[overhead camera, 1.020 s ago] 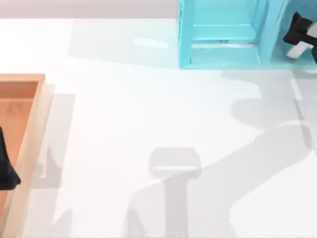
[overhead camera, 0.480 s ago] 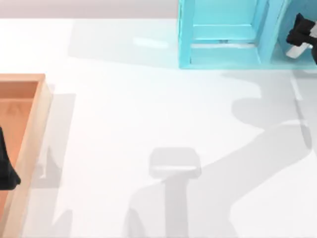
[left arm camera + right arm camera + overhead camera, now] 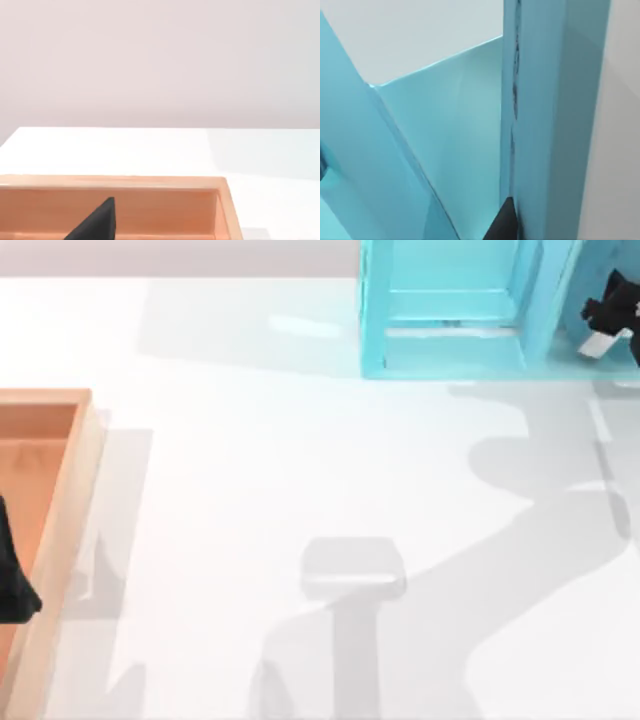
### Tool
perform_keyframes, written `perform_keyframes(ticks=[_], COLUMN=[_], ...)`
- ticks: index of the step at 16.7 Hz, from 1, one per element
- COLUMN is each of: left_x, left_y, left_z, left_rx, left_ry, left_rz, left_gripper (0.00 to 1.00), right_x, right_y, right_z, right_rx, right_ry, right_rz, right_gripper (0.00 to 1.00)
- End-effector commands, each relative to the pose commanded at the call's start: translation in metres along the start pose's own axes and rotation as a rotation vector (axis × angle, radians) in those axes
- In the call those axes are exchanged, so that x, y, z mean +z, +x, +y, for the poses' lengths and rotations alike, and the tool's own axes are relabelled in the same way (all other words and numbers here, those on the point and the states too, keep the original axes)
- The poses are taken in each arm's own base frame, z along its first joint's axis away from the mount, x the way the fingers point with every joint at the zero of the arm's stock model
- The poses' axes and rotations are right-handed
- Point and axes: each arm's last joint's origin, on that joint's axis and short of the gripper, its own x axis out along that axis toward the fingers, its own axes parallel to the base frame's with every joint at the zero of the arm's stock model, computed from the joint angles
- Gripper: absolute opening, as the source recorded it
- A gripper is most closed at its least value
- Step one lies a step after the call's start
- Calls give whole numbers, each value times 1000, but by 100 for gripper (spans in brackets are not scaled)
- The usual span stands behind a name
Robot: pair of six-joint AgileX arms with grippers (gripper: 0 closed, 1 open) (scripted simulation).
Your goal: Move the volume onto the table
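Note:
The cyan shelf unit (image 3: pixel 450 310) stands at the table's far right. My right gripper (image 3: pixel 612 312) is inside its right-hand compartment, near the top view's right edge. In the right wrist view a dark tip of that gripper (image 3: pixel 502 222) sits right against an upright teal slab (image 3: pixel 555 125), with a paler cyan wall (image 3: pixel 445 140) behind. I cannot tell whether that slab is the volume or a shelf post. The white table (image 3: pixel 300 470) lies open in front of the shelf. My left gripper (image 3: pixel 12 580) is parked over the tray at the left edge.
An orange-brown wooden tray (image 3: pixel 70 500) with a raised rim lies along the left side of the table, and its rim (image 3: pixel 115 182) also appears in the left wrist view. Arm shadows fall across the table's middle and right.
My right gripper has slid a little to the right inside the shelf's right compartment. The left arm has not moved.

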Motion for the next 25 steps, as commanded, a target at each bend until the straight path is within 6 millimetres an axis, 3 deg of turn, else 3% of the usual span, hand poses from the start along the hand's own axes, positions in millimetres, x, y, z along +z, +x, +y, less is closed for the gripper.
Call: perform_keyframes(ticks=[10, 12, 15, 18, 22, 25], left_x=[0, 0, 0, 0, 0, 0], left_y=[0, 0, 0, 0, 0, 0], left_z=[0, 0, 0, 0, 0, 0], left_rx=[0, 0, 0, 0, 0, 0], left_ry=[0, 0, 0, 0, 0, 0], left_rz=[0, 0, 0, 0, 0, 0], left_gripper=[100, 100, 100, 100, 100, 100], right_x=[-2, 5, 32, 77, 141, 169], right_y=[-1, -4, -17, -44, -104, -154], right_z=[2, 4, 17, 37, 65, 78], right_rx=[5, 1, 0, 7, 19, 19], right_ry=[3, 1, -4, -10, -13, -11], right_rz=[7, 13, 29, 31, 3, -12], right_gripper=[0, 0, 0, 0, 0, 0])
